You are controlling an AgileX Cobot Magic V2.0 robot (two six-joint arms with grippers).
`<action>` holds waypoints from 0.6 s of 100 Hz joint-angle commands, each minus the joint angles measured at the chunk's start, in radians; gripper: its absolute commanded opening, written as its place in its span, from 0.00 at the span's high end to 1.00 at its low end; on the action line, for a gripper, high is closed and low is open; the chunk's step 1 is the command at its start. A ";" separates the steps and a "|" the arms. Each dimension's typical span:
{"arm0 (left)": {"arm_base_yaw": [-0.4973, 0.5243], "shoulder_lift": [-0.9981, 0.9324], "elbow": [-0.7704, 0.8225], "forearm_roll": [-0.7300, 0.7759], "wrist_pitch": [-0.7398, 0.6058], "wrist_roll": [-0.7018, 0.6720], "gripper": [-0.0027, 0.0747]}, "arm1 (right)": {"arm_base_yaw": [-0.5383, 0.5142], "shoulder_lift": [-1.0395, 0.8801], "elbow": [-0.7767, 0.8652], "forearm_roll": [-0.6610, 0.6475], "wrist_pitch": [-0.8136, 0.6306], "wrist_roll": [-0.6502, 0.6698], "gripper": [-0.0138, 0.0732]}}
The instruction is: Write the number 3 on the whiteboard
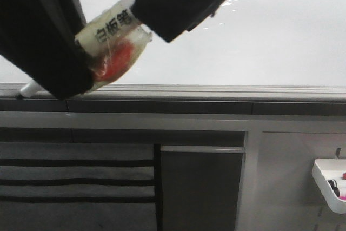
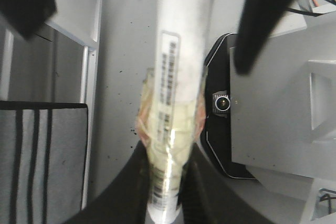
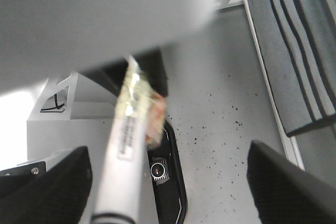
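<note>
Left fingers (image 2: 165, 182) pinching marker (image 2: 176, 103) at taped mid-barrel; light, stiff, slick. Right fingers (image 3: 168, 182) spreading wide, holding nothing. Whiteboard (image 1: 243, 41) glossy.

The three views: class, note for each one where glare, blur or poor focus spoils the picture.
Front view: a bright glare patch sits at the whiteboard's top right, and the near arms are dark and soft. Left wrist view: the marker is blurred, its label unreadable, the left gripper dark. Right wrist view: a large grey blurred mass fills the upper part, and the right gripper's fingers are out of focus.
</note>
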 commanded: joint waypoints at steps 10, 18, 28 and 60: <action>0.003 -0.020 -0.045 0.045 -0.051 -0.048 0.99 | 0.032 -0.020 -0.034 0.028 -0.076 -0.009 0.22; 0.003 -0.020 -0.048 0.049 -0.051 -0.054 0.99 | 0.031 -0.020 -0.034 0.028 -0.090 -0.009 0.23; 0.003 -0.020 -0.050 0.049 -0.053 -0.054 0.99 | 0.031 -0.020 -0.034 0.031 -0.094 -0.009 0.31; 0.003 -0.020 -0.050 0.049 -0.055 -0.054 0.99 | 0.031 -0.020 -0.034 0.054 -0.092 -0.016 0.49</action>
